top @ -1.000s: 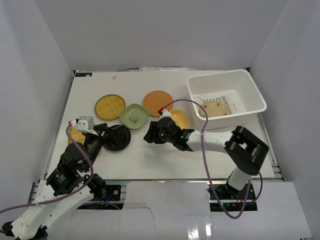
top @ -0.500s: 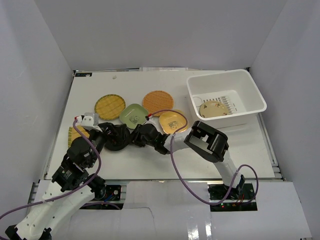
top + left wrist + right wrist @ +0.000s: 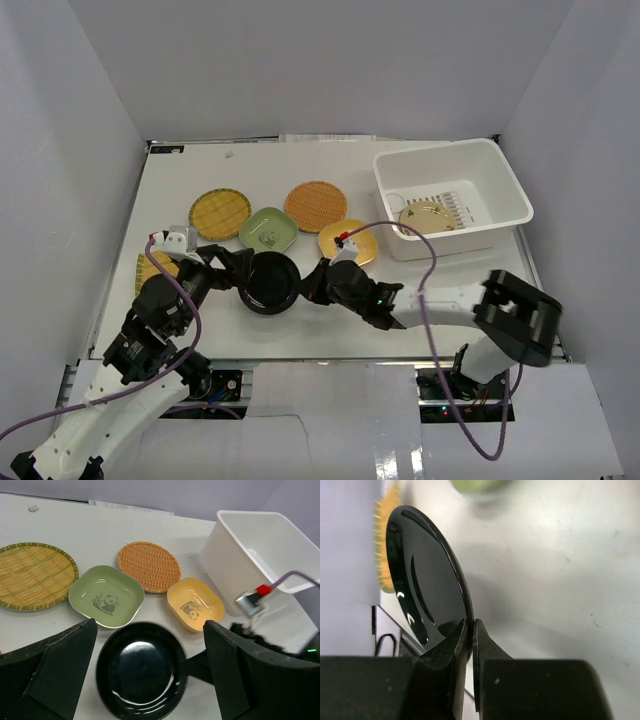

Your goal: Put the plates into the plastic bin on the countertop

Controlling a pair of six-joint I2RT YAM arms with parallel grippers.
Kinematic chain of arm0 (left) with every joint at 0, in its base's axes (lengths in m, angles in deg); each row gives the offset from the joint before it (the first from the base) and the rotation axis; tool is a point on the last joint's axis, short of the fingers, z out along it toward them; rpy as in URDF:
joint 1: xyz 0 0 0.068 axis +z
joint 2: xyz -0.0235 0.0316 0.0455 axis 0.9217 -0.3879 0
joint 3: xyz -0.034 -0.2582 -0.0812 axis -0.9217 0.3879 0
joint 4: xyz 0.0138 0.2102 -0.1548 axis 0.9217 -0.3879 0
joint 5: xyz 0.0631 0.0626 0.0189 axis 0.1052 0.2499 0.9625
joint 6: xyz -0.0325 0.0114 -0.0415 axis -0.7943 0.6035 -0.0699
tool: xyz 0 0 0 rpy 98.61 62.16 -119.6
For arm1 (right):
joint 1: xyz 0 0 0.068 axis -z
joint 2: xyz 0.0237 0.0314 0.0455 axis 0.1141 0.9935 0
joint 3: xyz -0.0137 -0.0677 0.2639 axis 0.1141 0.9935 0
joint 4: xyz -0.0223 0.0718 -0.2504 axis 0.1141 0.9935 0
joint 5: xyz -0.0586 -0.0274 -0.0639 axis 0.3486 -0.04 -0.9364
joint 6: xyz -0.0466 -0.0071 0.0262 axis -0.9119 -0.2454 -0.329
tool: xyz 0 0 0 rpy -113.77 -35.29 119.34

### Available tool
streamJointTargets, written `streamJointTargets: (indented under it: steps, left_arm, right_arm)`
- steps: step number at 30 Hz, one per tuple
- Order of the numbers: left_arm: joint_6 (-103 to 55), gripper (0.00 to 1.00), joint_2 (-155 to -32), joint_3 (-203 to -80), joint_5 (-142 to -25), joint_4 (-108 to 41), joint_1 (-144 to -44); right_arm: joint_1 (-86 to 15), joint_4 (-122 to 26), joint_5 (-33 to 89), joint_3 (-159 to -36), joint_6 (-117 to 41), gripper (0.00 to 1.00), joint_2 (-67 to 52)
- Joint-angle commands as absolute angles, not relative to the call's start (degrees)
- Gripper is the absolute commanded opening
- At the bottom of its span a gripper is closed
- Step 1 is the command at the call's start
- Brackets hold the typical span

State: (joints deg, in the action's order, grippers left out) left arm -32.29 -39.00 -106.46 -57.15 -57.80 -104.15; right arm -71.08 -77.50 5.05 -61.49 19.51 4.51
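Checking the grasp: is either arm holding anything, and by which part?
Right gripper pinches the dark round plate by its rim; left gripper holds nothing.

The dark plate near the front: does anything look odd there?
Only this: the dark plate is pinched by its rim between the right fingers. Nothing looks spilled or broken.

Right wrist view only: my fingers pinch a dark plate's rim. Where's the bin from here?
Observer: The plastic bin stands at the countertop's far right corner, well right of the dark plate.
Operator: Anything in it?
Observer: One cream round plate lies on its slotted base.
Operator: And the left gripper?
Observer: The left gripper is open, right beside the dark plate's left edge.
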Motion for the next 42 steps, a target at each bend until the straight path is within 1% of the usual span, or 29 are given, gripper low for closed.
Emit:
streamJointTargets:
  steps: [1, 2, 3, 4, 5, 6, 8, 9, 10, 11, 12, 13, 15, 20, 21, 26, 29, 30, 32, 33, 35, 36, 38, 39, 42]
  left_arm:
    - [-31.95, 0.98, -38.39, -106.27, -57.92, -57.07, -103.48]
    - [-32.03, 0.98, -38.74, -106.27, -57.92, -56.98, -103.39]
    - [-31.95, 0.98, -38.92, -106.27, -58.27, -56.98, -103.21]
    - [-32.03, 0.98, -39.18, -106.27, -58.53, -57.07, -103.12]
    - [-32.04, 0.98, -39.71, -106.27, -58.71, -56.98, -103.04]
    - [-32.04, 0.98, -39.89, -106.18, -59.15, -57.07, -102.95]
    - [-32.12, 0.98, -40.33, -106.27, -59.59, -57.07, -102.86]
    - [-32.21, 0.98, -40.68, -106.27, -59.85, -56.98, -102.77]
    - [-32.12, 0.98, -40.85, -106.27, -60.11, -56.98, -102.77]
    - [-32.21, 0.98, -41.2, -106.27, -60.12, -56.98, -102.68]
    - [-32.12, 0.98, -41.73, -106.18, -60.12, -57.07, -102.68]
    - [-32.04, 0.98, -42.17, -106.27, -60.2, -57.16, -102.68]
    - [-31.95, 0.98, -43.4, -106.36, -60.47, -57.16, -102.51]
    - [-32.21, 0.98, -45.95, -106.62, -61.0, -57.68, -102.07]
    - [-32.47, 0.98, -46.56, -106.62, -61.08, -58.03, -101.98]
    - [-33.96, 0.98, -51.75, -107.24, -63.01, -59.09, -101.19]
    - [-35.63, 0.98, -55.17, -107.76, -63.89, -60.49, -100.66]
    - [-36.25, 0.98, -56.14, -108.37, -64.07, -60.93, -100.57]
    - [-39.66, 0.98, -58.51, -109.08, -63.9, -62.07, -100.4]
    - [-41.07, 0.98, -59.13, -109.08, -64.85, -61.99, -100.4]
    - [-45.8, 0.98, -60.45, -108.12, -65.04, -61.55, -100.4]
    - [-47.31, 0.98, -60.72, -107.42, -64.0, -60.42, -100.49]
    - [-51.61, 0.98, -61.24, -104.52, -62.06, -57.35, -100.4]
    - [-53.03, 0.98, -61.68, -103.82, -61.18, -56.46, -100.31]
    - [-57.24, 0.98, -65.62, -102.4, -57.58, -53.38, -99.52]
  right_arm:
    - [-70.45, -68.87, -6.77, -62.37, 5.92, 0.08, -13.34]
    - [-69.66, -64.56, -11.85, -65.07, 3.34, 0.08, -16.36]
    - [-66.52, -58.69, -13.2, -66.32, 0.7, 0.08, -18.83]
    - [-63.88, -56.54, -13.48, -67.37, -4.2, 0.08, -23.64]
    - [-60.38, -54.69, -11.22, -68.17, -5.81, 0.08, -25.77]
    - [-51.38, -53.54, -8.15, -69.39, -7.39, 0.08, -27.45]
    - [-41.93, -49.24, -0.86, -71.07, -11.42, 0.08, -29.83]
    - [-34.31, -47.4, 0.05, -73.77, -13.28, 0.08, -29.49]
    - [-31.11, -42.16, 1.1, -75.45, -14.6, 0.08, -27.48]
    - [-27.42, -40.98, 5.63, -76.86, -16.88, 0.08, -26.33]
    - [-21.46, -40.44, 8.46, -78.44, -17.94, 0.08, -25.19]
    - [-19.14, -39.39, 12.23, -79.24, -18.74, 0.08, -22.57]
    - [-12.92, -38.51, 14.37, -81.87, -21.02, 0.08, -18.18]
    - [-4.38, -35.71, 21.83, -87.94, -22.96, 0.08, -8.76]
    - [-3.92, -35.0, 22.55, -89.08, -23.66, 0.08, -5.7]
    - [-2.77, -33.49, 22.29, -92.96, -23.49, 0.09, 0.04]
    - [-2.77, -32.88, 20.62, -93.22, -23.14, 0.25, 1.19]
    - [-2.77, -32.88, 20.62, -93.14, -23.14, 0.36, 0.75]
    - [-2.77, -32.88, 20.62, -92.79, -23.05, 0.43, -0.21]
    - [-2.77, -32.88, 20.79, -92.7, -23.14, 0.55, -1.44]
    - [-2.86, -32.97, 22.02, -92.26, -22.88, 0.64, -3.11]
    - [-2.95, -33.05, 23.77, -91.21, -22.7, 0.71, -5.29]
    - [-5.04, -34.45, 25.18, -89.37, -22.53, 0.74, -8.29]
    - [-6.36, -35.07, 25.28, -87.18, -22.61, 0.74, -11.61]
    - [-17.07, -36.3, 23.09, -83.49, -24.45, 0.73, -17.33]
